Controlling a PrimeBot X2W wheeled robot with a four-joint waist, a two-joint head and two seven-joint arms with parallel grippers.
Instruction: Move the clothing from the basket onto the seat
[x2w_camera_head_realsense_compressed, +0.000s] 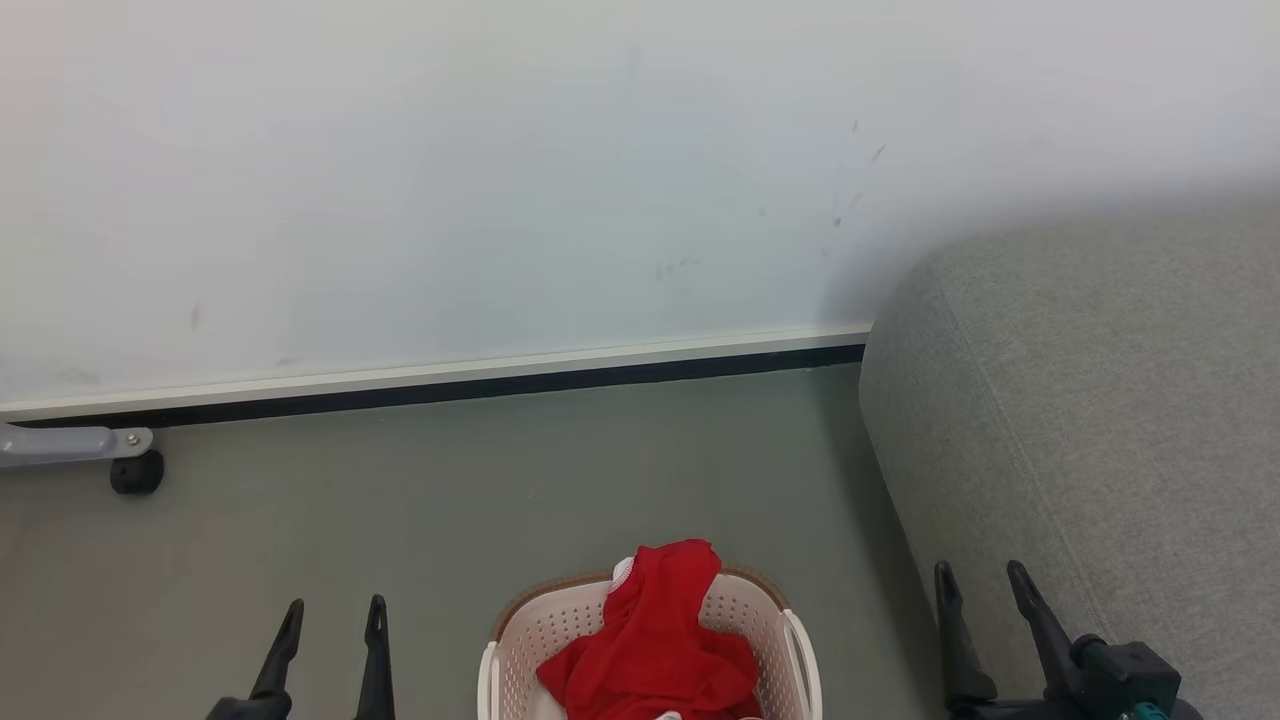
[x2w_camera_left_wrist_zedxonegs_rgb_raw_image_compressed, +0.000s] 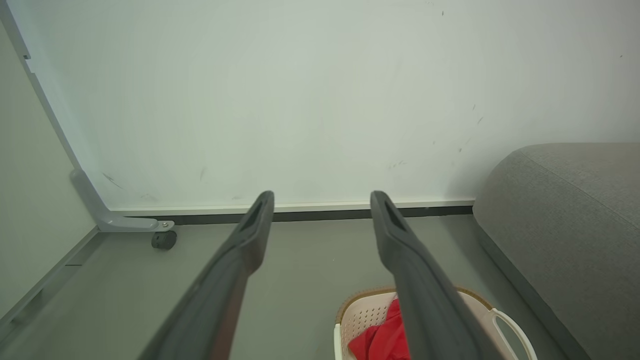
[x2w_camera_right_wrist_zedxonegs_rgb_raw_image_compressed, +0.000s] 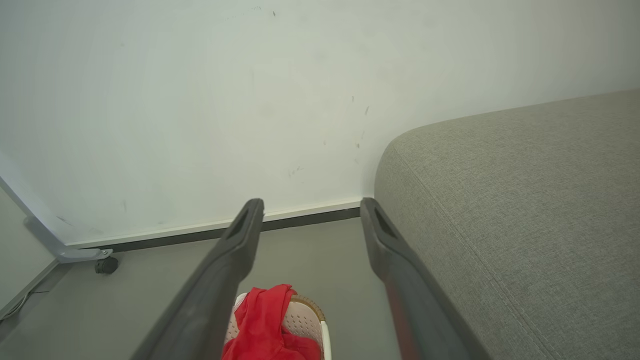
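Red clothing (x2w_camera_head_realsense_compressed: 655, 640) is heaped in the cream perforated basket (x2w_camera_head_realsense_compressed: 760, 610) at the bottom centre of the head view, one fold hanging over its brown far rim. The grey seat (x2w_camera_head_realsense_compressed: 1100, 420) fills the right side. My left gripper (x2w_camera_head_realsense_compressed: 332, 610) is open, left of the basket and apart from it. My right gripper (x2w_camera_head_realsense_compressed: 982, 578) is open, right of the basket, in front of the seat's side. The left wrist view has the basket (x2w_camera_left_wrist_zedxonegs_rgb_raw_image_compressed: 365, 315) and clothing (x2w_camera_left_wrist_zedxonegs_rgb_raw_image_compressed: 382, 340) low beside the left gripper (x2w_camera_left_wrist_zedxonegs_rgb_raw_image_compressed: 322, 197). The right wrist view has the clothing (x2w_camera_right_wrist_zedxonegs_rgb_raw_image_compressed: 265, 320), the seat (x2w_camera_right_wrist_zedxonegs_rgb_raw_image_compressed: 525, 215) and the right gripper (x2w_camera_right_wrist_zedxonegs_rgb_raw_image_compressed: 310, 205).
A white wall with a dark skirting strip (x2w_camera_head_realsense_compressed: 450, 385) runs behind the grey floor. At the far left, a grey metal leg on a black caster (x2w_camera_head_realsense_compressed: 135, 472) stands against the wall. Bare floor lies between basket and wall.
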